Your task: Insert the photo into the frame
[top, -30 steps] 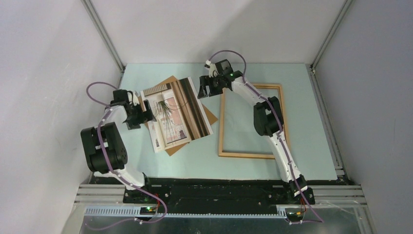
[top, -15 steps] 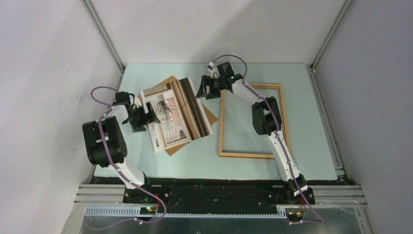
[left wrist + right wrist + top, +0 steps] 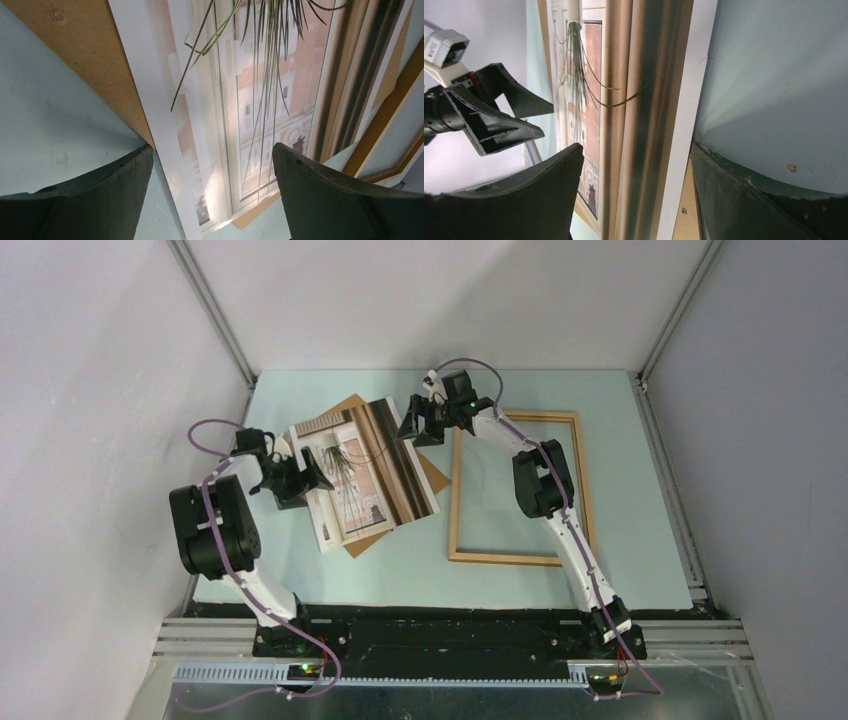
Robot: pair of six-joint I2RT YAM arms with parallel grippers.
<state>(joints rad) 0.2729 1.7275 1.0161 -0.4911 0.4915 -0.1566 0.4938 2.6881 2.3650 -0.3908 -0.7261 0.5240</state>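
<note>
The photo point(image 3: 362, 472), a print of a grass plant by a window with striped curtains, lies tilted on a brown backing board point(image 3: 352, 407) left of centre. The light-wood frame point(image 3: 517, 487) lies flat to its right. My left gripper point(image 3: 312, 476) is open at the photo's left edge, its jaws straddling that edge in the left wrist view point(image 3: 212, 195). My right gripper point(image 3: 408, 427) is open at the photo's upper right corner; the right wrist view point(image 3: 636, 195) shows the photo's curtain side point(image 3: 644, 100) between its jaws.
The backing board also shows in the left wrist view point(image 3: 95, 65) under the photo. Grey walls close the table in at the back and sides. The left gripper point(image 3: 489, 117) appears in the right wrist view beyond the photo.
My left gripper has moved right onto the photo's left edge. My right gripper has moved left to the photo's upper right corner. The photo has barely shifted.
</note>
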